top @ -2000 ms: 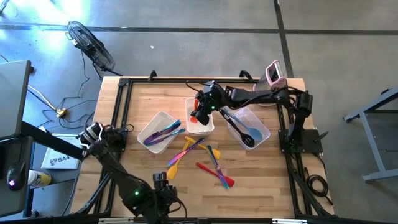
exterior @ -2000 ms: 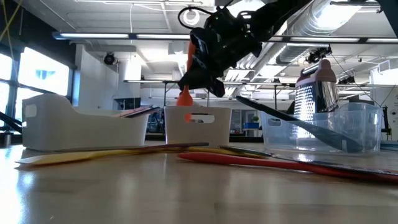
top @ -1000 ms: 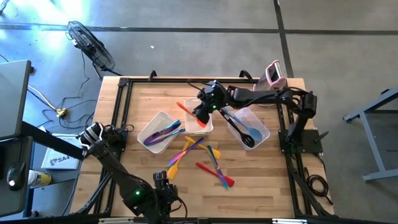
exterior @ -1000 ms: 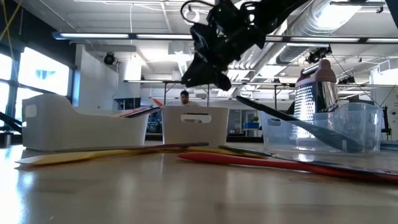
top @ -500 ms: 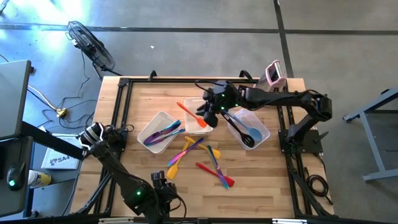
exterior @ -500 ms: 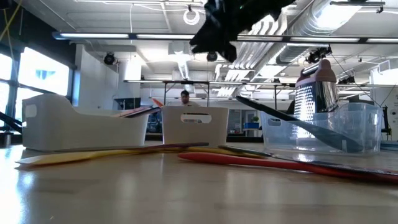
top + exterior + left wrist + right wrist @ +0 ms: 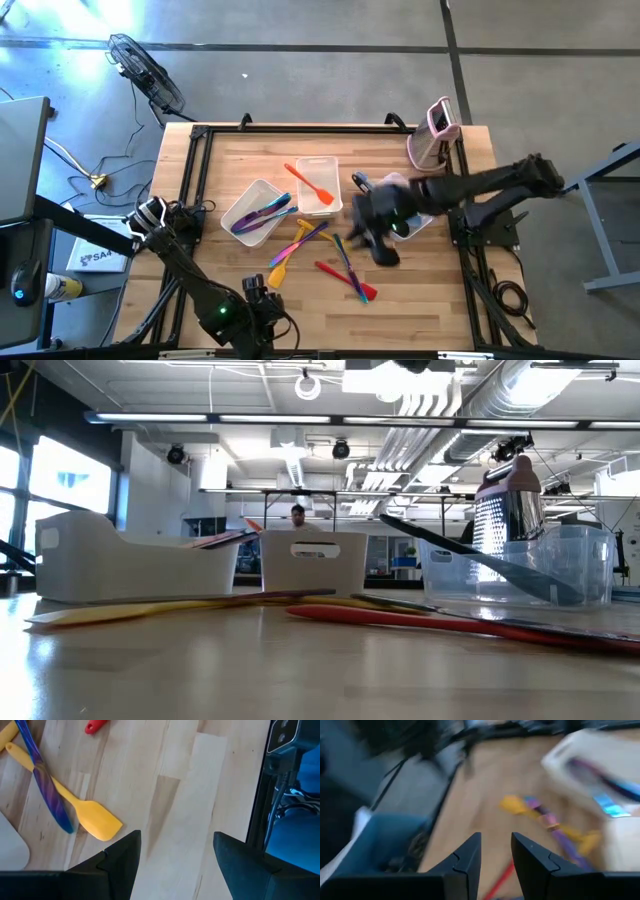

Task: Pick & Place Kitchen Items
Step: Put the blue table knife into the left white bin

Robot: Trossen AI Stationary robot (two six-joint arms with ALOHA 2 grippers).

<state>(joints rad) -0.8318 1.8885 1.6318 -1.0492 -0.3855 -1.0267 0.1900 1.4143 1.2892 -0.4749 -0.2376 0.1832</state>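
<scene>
the right claw (image 7: 378, 245) hangs empty over the wooden worktop (image 7: 430, 270), fingers a narrow gap apart, just beside the loose pile of slim long-handled utensils (image 7: 325, 250). the orange spatula (image 7: 308, 183) lies in the middle white tub (image 7: 330, 165), and purple and blue utensils fill the left white tub (image 7: 243, 200). the step looks like a swing back towards rest after placing the orange spatula. the left claw (image 7: 175, 855) waits open at the near edge.
</scene>
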